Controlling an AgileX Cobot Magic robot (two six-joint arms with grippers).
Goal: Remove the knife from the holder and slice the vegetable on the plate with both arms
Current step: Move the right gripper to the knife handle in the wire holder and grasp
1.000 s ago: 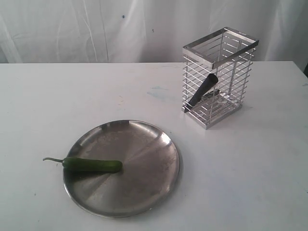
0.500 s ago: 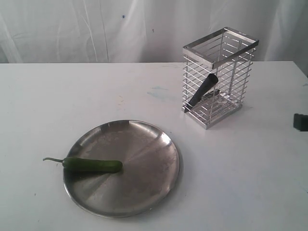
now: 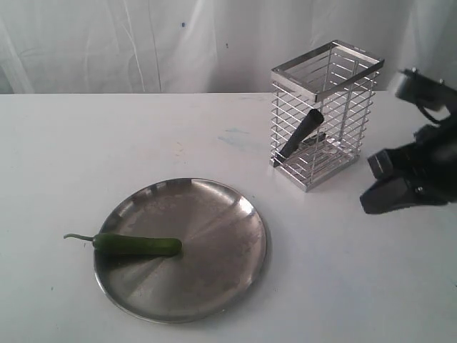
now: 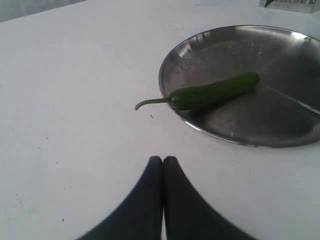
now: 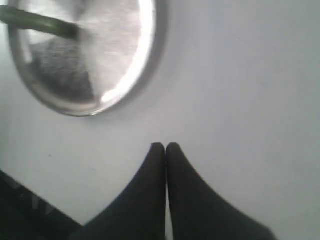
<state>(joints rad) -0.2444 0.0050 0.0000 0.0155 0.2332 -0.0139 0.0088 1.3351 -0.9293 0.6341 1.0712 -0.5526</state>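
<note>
The green chili vegetable (image 3: 137,245) lies on the left part of the steel plate (image 3: 214,271), stem pointing left over the rim. The black-handled knife (image 3: 300,134) leans inside the chrome wire holder (image 3: 325,114) at the back right. My right arm has come in from the right edge, and its gripper (image 3: 373,184) is shut and empty, to the right of the holder. In the right wrist view the shut gripper (image 5: 165,146) hovers over bare table near the plate (image 5: 125,85). My left gripper (image 4: 163,159) is shut and empty, short of the vegetable (image 4: 215,91) and plate (image 4: 280,125).
The white table (image 3: 107,143) runs back to a white cloth backdrop (image 3: 143,43). A faint blue smear (image 3: 235,137) marks the tabletop left of the holder. The left arm is outside the exterior view.
My right arm has swung into the exterior view from the right edge and now stands beside the holder. The plate, vegetable, knife and holder have not moved.
</note>
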